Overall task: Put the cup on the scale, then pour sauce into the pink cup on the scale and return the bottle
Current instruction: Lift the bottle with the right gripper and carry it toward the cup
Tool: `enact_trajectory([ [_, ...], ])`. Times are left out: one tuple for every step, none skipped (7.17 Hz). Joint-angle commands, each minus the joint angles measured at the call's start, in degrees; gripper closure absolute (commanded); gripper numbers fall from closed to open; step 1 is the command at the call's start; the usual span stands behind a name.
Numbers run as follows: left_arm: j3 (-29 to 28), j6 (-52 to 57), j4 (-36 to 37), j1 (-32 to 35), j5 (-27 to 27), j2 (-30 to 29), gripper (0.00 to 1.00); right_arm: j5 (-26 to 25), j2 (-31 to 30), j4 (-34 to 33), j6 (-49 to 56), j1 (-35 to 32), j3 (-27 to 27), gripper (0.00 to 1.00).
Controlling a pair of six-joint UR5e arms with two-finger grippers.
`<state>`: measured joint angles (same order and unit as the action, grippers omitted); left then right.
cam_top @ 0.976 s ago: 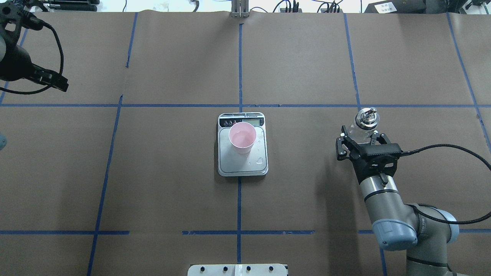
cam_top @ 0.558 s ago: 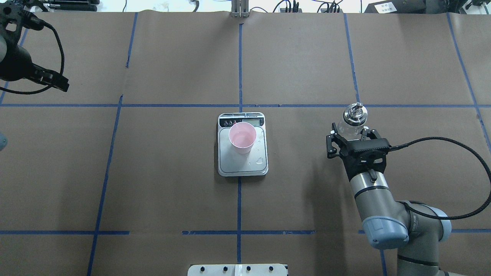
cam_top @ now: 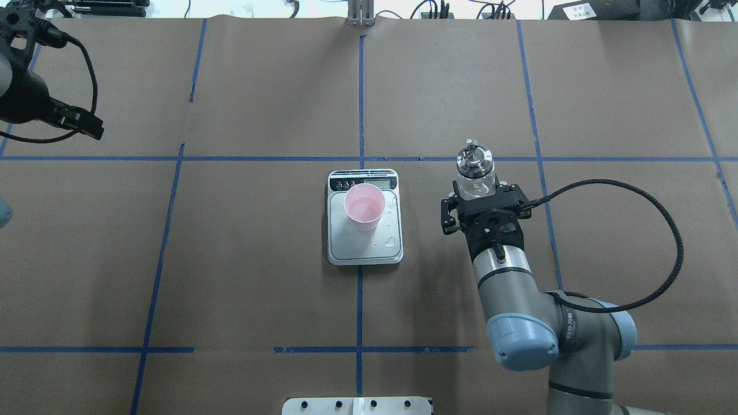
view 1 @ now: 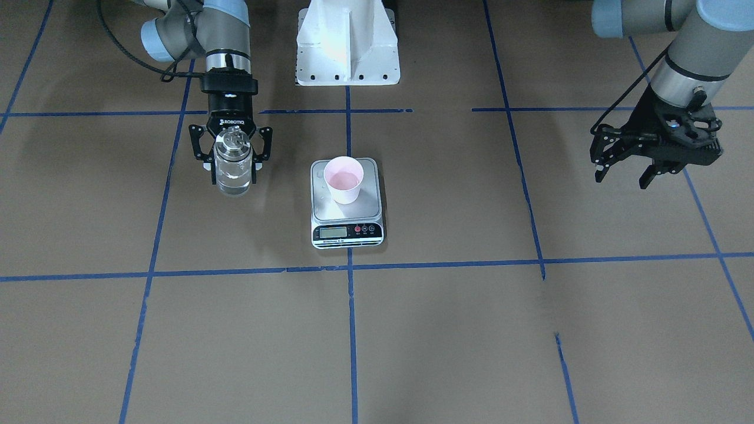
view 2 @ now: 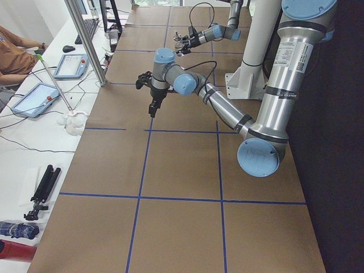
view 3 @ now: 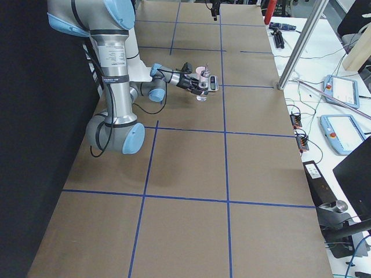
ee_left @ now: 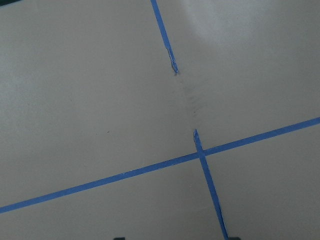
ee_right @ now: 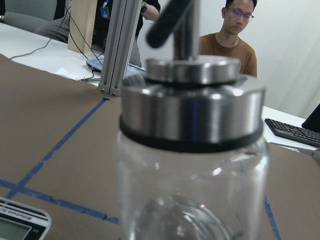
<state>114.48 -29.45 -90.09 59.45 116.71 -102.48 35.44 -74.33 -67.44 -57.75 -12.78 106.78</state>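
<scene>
The pink cup [cam_top: 364, 206] stands on the scale [cam_top: 346, 246] at the table's middle, with clear liquid in it; it also shows in the front-facing view [view 1: 344, 179] on the scale [view 1: 321, 207]. My right gripper [cam_top: 476, 190] is shut on the glass bottle [cam_top: 475, 168] and holds it upright, to the right of the scale and apart from it. The bottle's silver spout cap fills the right wrist view [ee_right: 190, 115]. In the front-facing view the gripper [view 1: 234, 175] clasps the bottle [view 1: 232, 168]. My left gripper [cam_top: 86, 124] is open and empty at the far left [view 1: 621, 176].
Clear droplets [cam_top: 392, 241] lie on the scale's platform. The right arm's black cable [cam_top: 663, 230] loops out to the right. A white mount [view 1: 347, 47] stands at the robot's base. Blue tape lines cross the brown paper. A seated person [ee_right: 235, 35] is beyond the far edge.
My right arm has moved left with the bottle, from the right square to close beside the scale. The left arm, cup and scale have not moved.
</scene>
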Motion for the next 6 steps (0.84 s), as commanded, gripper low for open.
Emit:
enact_trajectory([
  [-0.57, 0.01, -0.09, -0.12, 0.01, 0.17, 0.25, 0.95, 7.58, -17.97, 1.67, -0.57, -0.52, 1.00],
  [-0.93, 0.01, -0.09, -0.12, 0.01, 0.08, 0.25, 0.52, 9.28, -22.25, 6.47, -0.93, -0.52, 1.00],
  [-1.02, 0.10, -0.09, -0.12, 0.01, 0.08, 0.25, -0.71, 9.21, -22.64, 10.43, -0.93, -0.78, 1.00],
  [-0.84, 0.10, -0.09, -0.12, 0.10, 0.08, 0.25, -1.07, 9.12, -27.26, 12.99, -0.84, -1.39, 1.00],
  [-0.58, 0.01, -0.09, -0.12, 0.10, 0.17, 0.25, -1.25, 9.64, -32.18, 15.54, -0.75, -1.31, 1.00],
  [-0.84, 0.10, -0.09, -0.12, 0.01, 0.17, 0.25, -3.25, 9.65, -32.75, 18.18, -0.75, -1.40, 1.00],
])
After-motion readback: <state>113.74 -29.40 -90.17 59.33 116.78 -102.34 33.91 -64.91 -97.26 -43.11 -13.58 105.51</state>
